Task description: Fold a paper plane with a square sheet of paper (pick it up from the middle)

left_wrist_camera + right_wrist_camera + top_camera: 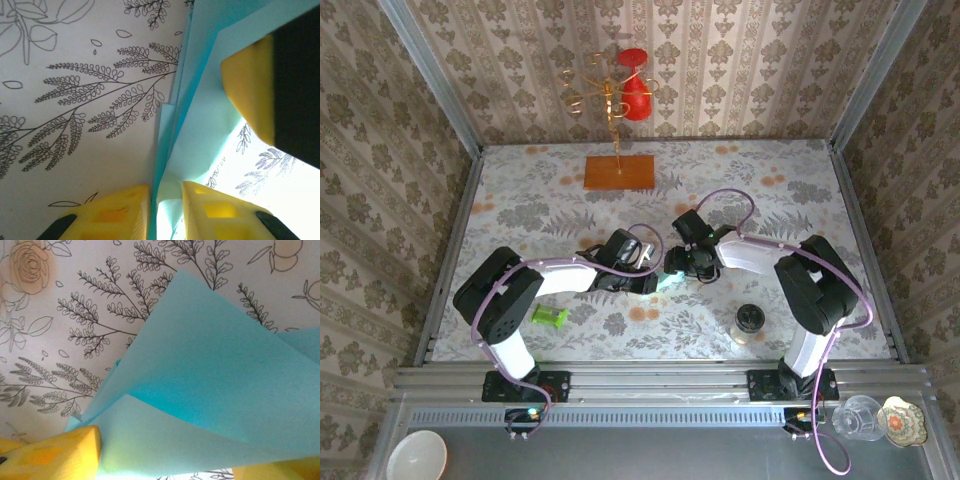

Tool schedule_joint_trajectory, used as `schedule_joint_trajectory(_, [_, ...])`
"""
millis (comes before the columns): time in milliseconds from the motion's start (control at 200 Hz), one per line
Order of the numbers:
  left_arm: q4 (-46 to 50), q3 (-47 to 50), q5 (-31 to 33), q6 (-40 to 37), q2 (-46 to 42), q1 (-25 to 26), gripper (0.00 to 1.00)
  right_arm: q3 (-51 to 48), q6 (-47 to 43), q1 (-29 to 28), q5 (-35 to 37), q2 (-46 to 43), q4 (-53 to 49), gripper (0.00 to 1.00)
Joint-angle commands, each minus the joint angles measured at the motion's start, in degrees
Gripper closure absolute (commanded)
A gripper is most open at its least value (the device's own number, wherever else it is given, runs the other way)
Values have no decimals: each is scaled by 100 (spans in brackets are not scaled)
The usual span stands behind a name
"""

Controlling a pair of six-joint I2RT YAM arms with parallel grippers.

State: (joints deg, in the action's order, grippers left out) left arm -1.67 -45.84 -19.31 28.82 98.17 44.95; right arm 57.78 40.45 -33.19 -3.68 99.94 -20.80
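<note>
Top external: partly folded light-blue paper [670, 281] lies mid-way across the table [770, 200], between left gripper [653, 280] and right gripper [684, 266]. Left wrist: folded edge stands between nearly closed fingers [112, 212]; clamping unclear. Right wrist: jaws wide apart, paper spanning between.

No readable text here, folks

We're not spotting any letters, numbers or logos: the light-blue paper [210, 370] is showing plain, and the table cover [550, 200] and wallpaper [770, 60] are carrying only floral patterns.
</note>
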Motion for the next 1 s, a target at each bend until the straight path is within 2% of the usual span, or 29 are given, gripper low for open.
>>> schedule_joint_trajectory(0, [290, 67, 130, 136, 288, 13, 74, -265, -79, 125, -414, -596, 261, 30])
schedule_joint_trajectory(160, [314, 67, 138, 153, 299, 9, 75, -715, -58, 269, -631, -1597, 507, 30])
schedule_joint_trajectory(325, [310, 36, 142, 169, 351, 12, 75, -1295, 444, 260, -993, -2226, 1146, 36])
schedule_joint_trajectory(430, [292, 41, 138, 184, 352, 19, 76, -1311, 604, 219, -1285, -2058, 1498, 46])
schedule_joint_trajectory(600, [299, 56, 138, 195, 352, 9, 76, -856, 590, 125, -1639, -1143, 1830, 63])
schedule_joint_trajectory(780, [291, 115, 141, 232, 313, 12, 76, -433, 595, 50, -1660, -360, 1859, 67])
schedule_joint_trajectory(995, [299, 188, 129, 222, 238, 9, 76, -439, 588, 75, -1146, -97, 1580, 68])
